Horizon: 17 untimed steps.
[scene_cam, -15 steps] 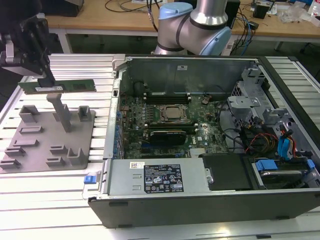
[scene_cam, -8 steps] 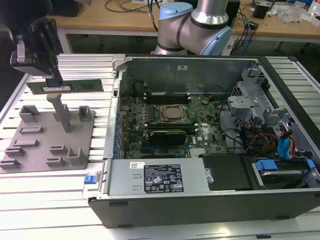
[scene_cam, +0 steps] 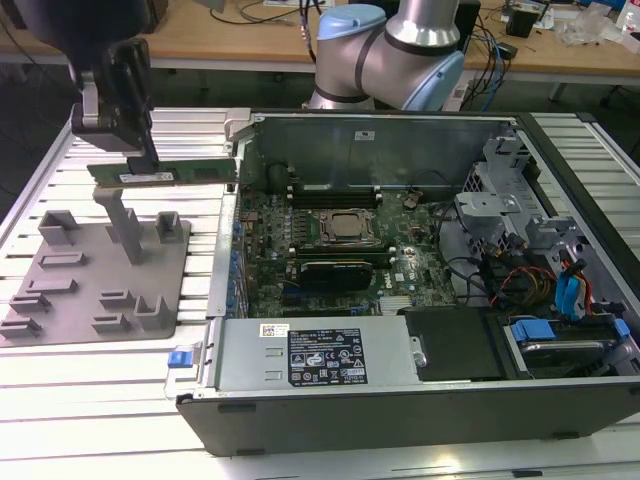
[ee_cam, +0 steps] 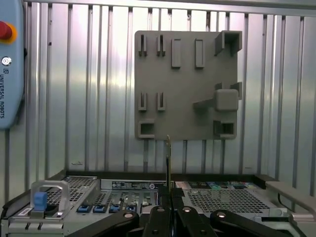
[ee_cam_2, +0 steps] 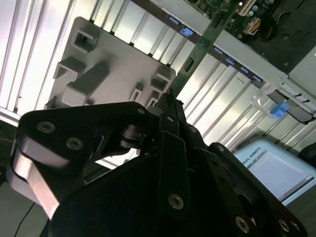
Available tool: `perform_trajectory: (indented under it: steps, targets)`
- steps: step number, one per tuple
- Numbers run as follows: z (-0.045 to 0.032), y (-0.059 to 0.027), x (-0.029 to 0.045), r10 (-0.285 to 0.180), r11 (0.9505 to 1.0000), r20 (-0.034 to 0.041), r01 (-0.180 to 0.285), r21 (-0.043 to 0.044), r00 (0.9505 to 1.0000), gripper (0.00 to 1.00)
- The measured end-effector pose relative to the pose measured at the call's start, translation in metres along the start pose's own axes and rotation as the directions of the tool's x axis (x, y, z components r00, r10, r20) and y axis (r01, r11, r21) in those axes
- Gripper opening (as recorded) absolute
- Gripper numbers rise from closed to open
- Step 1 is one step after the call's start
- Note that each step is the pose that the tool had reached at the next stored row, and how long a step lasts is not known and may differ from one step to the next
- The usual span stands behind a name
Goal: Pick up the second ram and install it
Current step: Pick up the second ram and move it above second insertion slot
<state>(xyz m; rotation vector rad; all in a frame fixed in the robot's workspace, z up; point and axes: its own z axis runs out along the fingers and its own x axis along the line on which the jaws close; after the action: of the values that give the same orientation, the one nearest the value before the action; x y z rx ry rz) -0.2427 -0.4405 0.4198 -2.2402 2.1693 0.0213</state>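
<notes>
Green second ram (ee_cam_2: 197, 52) between black fingers (ee_cam_2: 173, 118), grey fixture plate (ee_cam_2: 113, 84) beyond.

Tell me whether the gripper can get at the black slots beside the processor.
Probably yes. The computer case is open on top, and nothing seems to cover the slots. The gripper, shut on the memory stick, hangs over the grey plate outside the case.
</notes>
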Motion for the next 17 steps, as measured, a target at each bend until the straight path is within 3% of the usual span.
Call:
perform_trajectory:
  steps: [3,8,17]
  targets:
    - [0.0,-0.0055,0.0002,0.0,1.0,0.0,0.0,0.0,1.0,0.09]
    - [0.0004,-0.0235,0.0008,0.0,1.0,0.0,0.0,-0.0029,1.0,0.09]
    - [0.0021,-0.0839,0.0027,0.001,0.9997,0.0006,-0.001,-0.0233,1.0,0.09]
